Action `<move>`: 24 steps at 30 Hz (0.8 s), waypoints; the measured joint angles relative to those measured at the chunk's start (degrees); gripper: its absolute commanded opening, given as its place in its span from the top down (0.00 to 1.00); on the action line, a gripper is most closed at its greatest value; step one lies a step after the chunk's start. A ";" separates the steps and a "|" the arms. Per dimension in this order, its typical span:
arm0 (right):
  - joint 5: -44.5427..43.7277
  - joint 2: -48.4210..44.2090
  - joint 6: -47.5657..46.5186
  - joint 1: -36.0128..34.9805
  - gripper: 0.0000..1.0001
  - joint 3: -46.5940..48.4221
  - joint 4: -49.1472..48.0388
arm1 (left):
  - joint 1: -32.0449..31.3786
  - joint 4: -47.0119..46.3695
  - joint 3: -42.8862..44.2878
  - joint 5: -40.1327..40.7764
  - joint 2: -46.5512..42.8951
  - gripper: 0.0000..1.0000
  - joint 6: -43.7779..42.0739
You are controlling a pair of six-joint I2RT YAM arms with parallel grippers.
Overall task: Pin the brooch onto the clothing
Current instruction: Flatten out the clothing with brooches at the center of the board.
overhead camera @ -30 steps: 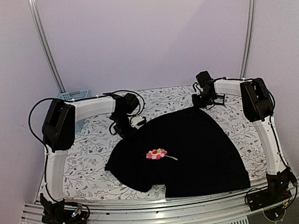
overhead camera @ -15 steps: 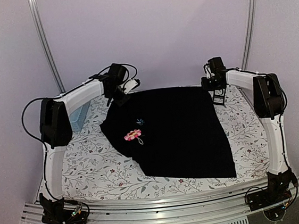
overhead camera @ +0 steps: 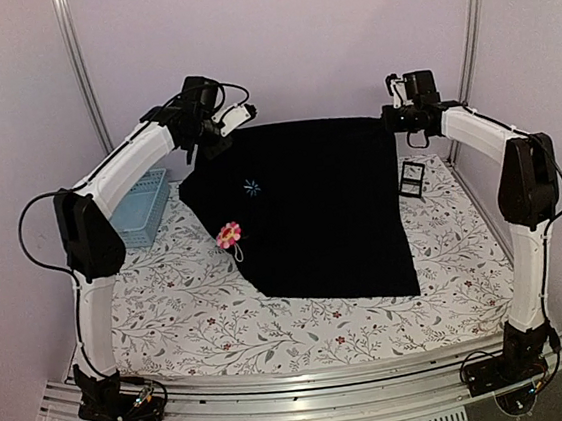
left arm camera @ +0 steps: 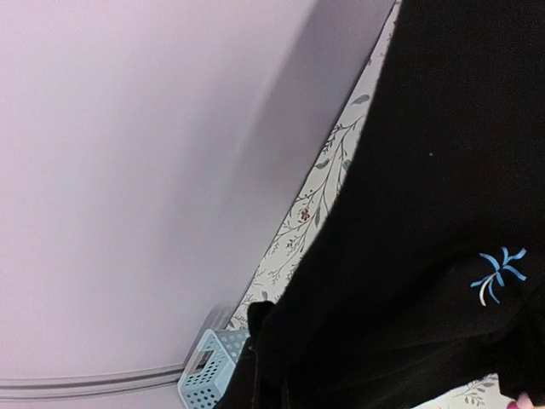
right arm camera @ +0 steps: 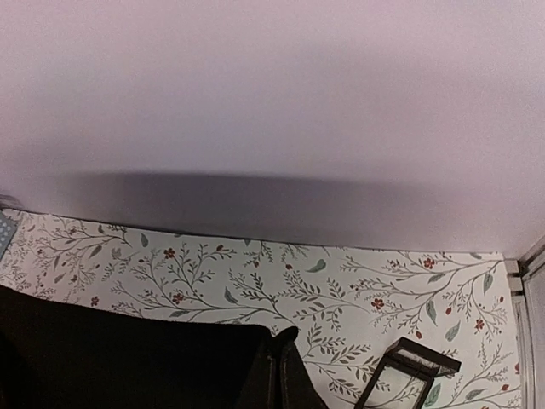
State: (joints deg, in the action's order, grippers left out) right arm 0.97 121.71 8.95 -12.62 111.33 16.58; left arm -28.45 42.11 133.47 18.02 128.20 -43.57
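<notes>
The clothing (overhead camera: 321, 211), a black shirt, hangs stretched between both grippers, its lower edge resting on the table. My left gripper (overhead camera: 209, 141) is shut on its upper left corner and my right gripper (overhead camera: 393, 118) on its upper right corner. The brooch (overhead camera: 228, 235), pink petals round a yellowish centre, sits on the shirt near its left edge, below the blue star emblem (overhead camera: 251, 186). The left wrist view shows the black fabric (left arm camera: 426, 213), the emblem (left arm camera: 500, 274) and my dark left gripper (left arm camera: 260, 341) closed in the cloth. The right wrist view shows my right gripper (right arm camera: 279, 345) pinching the shirt's edge (right arm camera: 128, 358).
A small black stand (overhead camera: 412, 177) stands on the floral tablecloth just right of the shirt, also in the right wrist view as the stand (right arm camera: 409, 371). A light-blue basket (overhead camera: 143, 207) sits at the back left, the same basket (left arm camera: 209, 379) in the left wrist view. The back wall is close behind both grippers.
Both arms have risen and drawn back, lifting the shirt's top edge off the table. The shirt now hangs spread, the brooch rising with it, and the stand is uncovered.
</notes>
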 measured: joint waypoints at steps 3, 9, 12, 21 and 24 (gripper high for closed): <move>2.43 -7.08 -1.86 -1.97 1.00 -1.27 -0.96 | -0.20 4.07 -1.53 -1.36 -6.05 1.00 -0.35; 6.21 -23.28 -3.69 -10.36 1.00 -11.63 -5.22 | -0.31 10.32 -12.28 -7.39 -21.05 0.88 1.95; 7.89 -28.20 -3.48 -13.60 1.00 -16.92 -6.47 | -0.31 12.17 -22.64 -10.99 -26.88 0.76 2.51; 9.53 -29.33 -1.29 -13.73 1.00 -21.09 -6.32 | -0.11 14.14 -30.91 -14.91 -20.26 0.29 3.39; 9.60 -29.33 -1.14 -13.73 1.00 -21.09 -6.49 | 0.35 14.03 -30.12 -15.19 -19.26 0.23 3.17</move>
State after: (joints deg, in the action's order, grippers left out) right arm 10.57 92.38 7.81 -26.35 90.24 10.09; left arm -28.10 56.14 103.35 2.83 108.95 -40.40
